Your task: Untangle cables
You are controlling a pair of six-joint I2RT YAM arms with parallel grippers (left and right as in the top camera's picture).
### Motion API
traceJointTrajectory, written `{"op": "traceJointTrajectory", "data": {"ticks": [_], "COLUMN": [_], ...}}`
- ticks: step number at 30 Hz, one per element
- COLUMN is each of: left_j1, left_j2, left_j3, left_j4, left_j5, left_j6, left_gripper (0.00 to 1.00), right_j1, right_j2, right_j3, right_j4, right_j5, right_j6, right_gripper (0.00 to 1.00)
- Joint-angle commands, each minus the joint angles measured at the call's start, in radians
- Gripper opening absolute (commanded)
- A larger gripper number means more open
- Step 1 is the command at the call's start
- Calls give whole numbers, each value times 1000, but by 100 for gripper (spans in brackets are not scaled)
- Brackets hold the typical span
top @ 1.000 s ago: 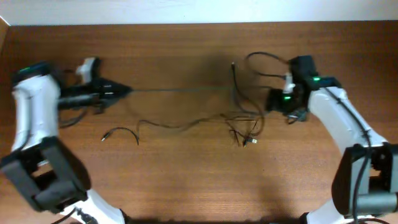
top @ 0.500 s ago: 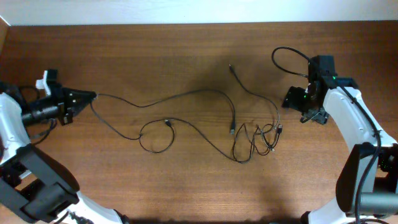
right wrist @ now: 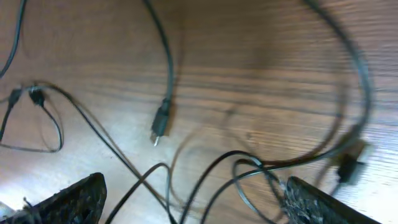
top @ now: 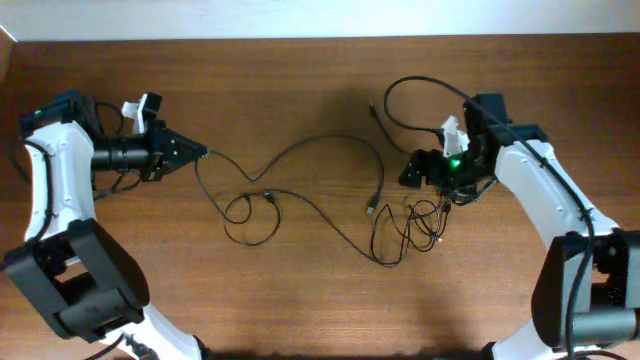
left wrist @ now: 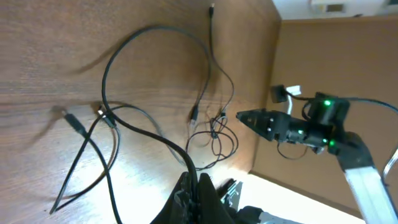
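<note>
While the left hand (top: 197, 152) is pinching one strand, thin black flexible cables (left wrist: 104, 78) are sprawling across the brown wooden surface (top: 300, 80).
The right hand (top: 410, 170), spread wide and empty, is hovering over the three-o'clock knot (top: 420, 215), probably readying to pull loops against that anchor.

- My left arm (top: 55, 175) and right arm (top: 540, 195) wear smooth white shells over black joints.
- Each base (top: 75, 290) is a blocky black housing.
- A green light (top: 456, 163) glows by my right wrist, and another glows on the left.
- A thick black wire (top: 580, 215) runs along the right arm.
- A small white clip (top: 143, 105) sits at each wrist.
- My left gripper (top: 200, 152) and right gripper (top: 408, 172) are black, and the right fingers (right wrist: 71, 199) have rough, grainy faces.
</note>
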State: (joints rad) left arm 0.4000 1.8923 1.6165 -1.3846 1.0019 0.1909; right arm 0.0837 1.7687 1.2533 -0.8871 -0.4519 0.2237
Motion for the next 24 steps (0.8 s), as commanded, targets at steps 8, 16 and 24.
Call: {"op": "traceJointTrajectory", "data": {"ticks": [8, 16, 24], "left_j1": [-79, -78, -209], "left_j2": [-19, -19, -19], "left_j3": [19, 42, 42], "left_j4": [111, 267, 627], "left_j5": [574, 259, -43], "left_j6": [-310, -381, -567], "left_gripper": [0, 0, 0], "right_j1": [198, 207, 207], "right_j2": [7, 7, 7], "right_j3": [-12, -12, -12], "right_j4": [20, 92, 207], "right_j5": [-11, -61, -64], "right_j6": [-18, -10, 81], "right_gripper": [92, 91, 92]}}
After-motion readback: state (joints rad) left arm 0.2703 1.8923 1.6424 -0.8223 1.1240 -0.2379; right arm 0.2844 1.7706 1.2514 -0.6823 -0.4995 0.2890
